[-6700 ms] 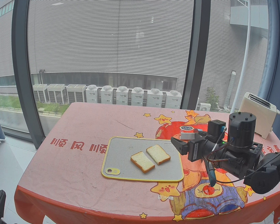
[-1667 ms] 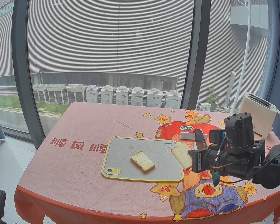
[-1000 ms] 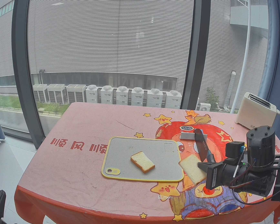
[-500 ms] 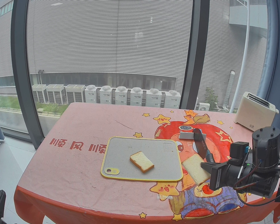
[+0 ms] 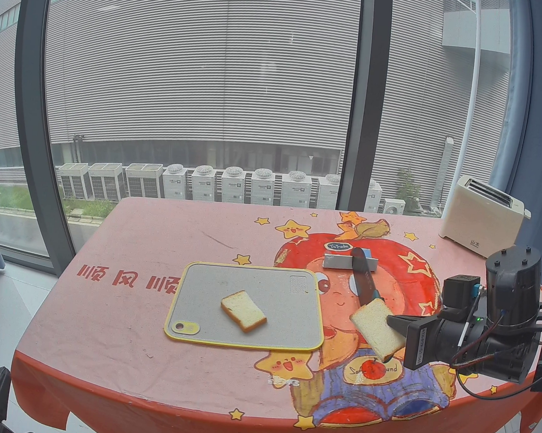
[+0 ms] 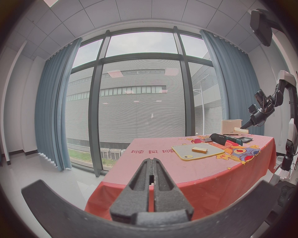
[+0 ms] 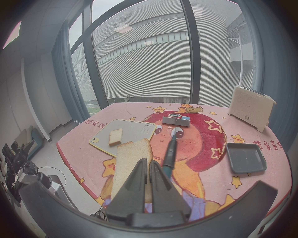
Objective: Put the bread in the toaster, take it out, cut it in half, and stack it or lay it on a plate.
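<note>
My right gripper (image 5: 399,328) (image 7: 147,161) is shut on a half slice of bread (image 5: 377,328) (image 7: 132,164), held tilted above the tablecloth to the right of the grey cutting board (image 5: 211,321) (image 7: 136,128). The other half slice (image 5: 244,310) (image 7: 115,137) lies on the board. A white toaster (image 5: 483,217) (image 7: 251,107) stands at the table's far right corner. The dark plate (image 7: 245,158) lies on the right side of the table. My left gripper (image 6: 152,161) is shut on nothing, low and well off the table's left end.
A black knife (image 5: 364,278) (image 7: 170,148) leans on a small grey stand (image 5: 350,261) (image 7: 176,121) just behind the held bread. The table's front edge (image 5: 204,409) runs close below the board. Windows and blue curtains stand behind the table.
My right gripper took one half slice off the board and carried it right, over the tablecloth. My whole body has moved right, so the table and the things on it have shifted left in the head picture.
</note>
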You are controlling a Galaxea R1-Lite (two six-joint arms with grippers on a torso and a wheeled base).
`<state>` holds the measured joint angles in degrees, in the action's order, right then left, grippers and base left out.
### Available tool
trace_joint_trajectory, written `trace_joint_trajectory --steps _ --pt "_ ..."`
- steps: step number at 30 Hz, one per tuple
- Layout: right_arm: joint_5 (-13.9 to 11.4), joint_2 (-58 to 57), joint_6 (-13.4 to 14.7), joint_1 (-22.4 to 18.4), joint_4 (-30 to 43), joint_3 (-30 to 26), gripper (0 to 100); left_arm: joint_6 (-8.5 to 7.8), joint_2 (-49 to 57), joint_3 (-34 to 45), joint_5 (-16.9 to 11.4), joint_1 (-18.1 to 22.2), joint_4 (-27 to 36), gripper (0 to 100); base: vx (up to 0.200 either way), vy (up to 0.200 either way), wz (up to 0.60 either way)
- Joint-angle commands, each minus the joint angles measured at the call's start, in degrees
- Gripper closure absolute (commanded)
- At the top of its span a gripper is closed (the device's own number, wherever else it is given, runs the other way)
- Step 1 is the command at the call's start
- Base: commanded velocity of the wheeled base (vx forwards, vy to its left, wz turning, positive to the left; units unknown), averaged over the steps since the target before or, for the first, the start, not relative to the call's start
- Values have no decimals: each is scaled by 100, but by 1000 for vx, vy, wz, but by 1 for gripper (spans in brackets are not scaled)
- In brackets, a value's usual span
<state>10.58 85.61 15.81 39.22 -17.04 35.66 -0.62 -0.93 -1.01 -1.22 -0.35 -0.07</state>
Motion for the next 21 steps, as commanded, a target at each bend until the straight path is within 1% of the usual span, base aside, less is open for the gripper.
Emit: trace_joint_trajectory --steps 1,16,21 --pt "5 25 -8 7 -1 -33 100 1 93 101 -1 0 -1 100 0 -200 0" --pt "76 43 1 -19 -10 -15 100 1 93 101 -1 0 -1 100 0 -200 0" --pt "76 87 1 -55 -10 -6 100 1 93 101 -1 0 -1 100 0 0 0"
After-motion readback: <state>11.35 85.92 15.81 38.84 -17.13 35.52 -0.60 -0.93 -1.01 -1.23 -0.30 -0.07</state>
